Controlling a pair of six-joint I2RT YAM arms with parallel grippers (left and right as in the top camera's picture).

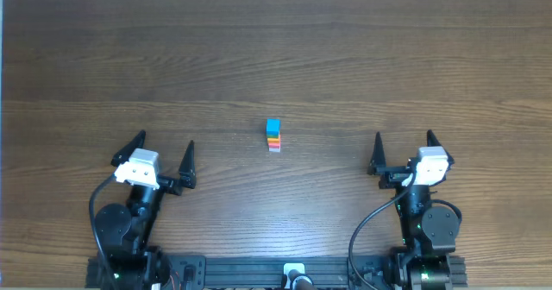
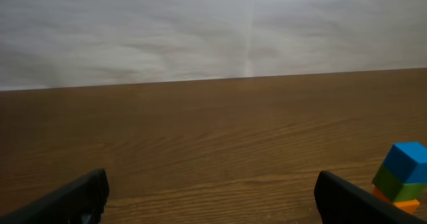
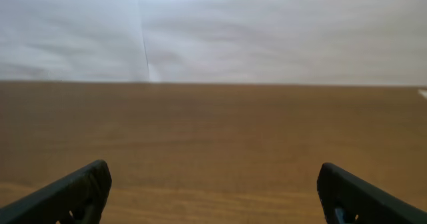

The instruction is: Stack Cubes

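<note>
The wooden table point(image 1: 276, 48) bore the work. The left gripper point(image 1: 166, 140), lower left, and the right gripper point(image 1: 404, 136), lower right, were released, jaws spread. The cube stack point(image 1: 273, 135) stood at centre: probably light, rigid and easily toppled. Grip opposite flat sides.

Table point(image 1: 276, 48) — wood grain, matt fin.; cubes point(image 1: 273, 135) — smooth-faced, look like plastic.

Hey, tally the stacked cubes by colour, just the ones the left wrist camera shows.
blue cube: 1
green cube: 1
orange cube: 1
Total: 3; anything below the orange one is hidden behind the gripper's finger.
</note>
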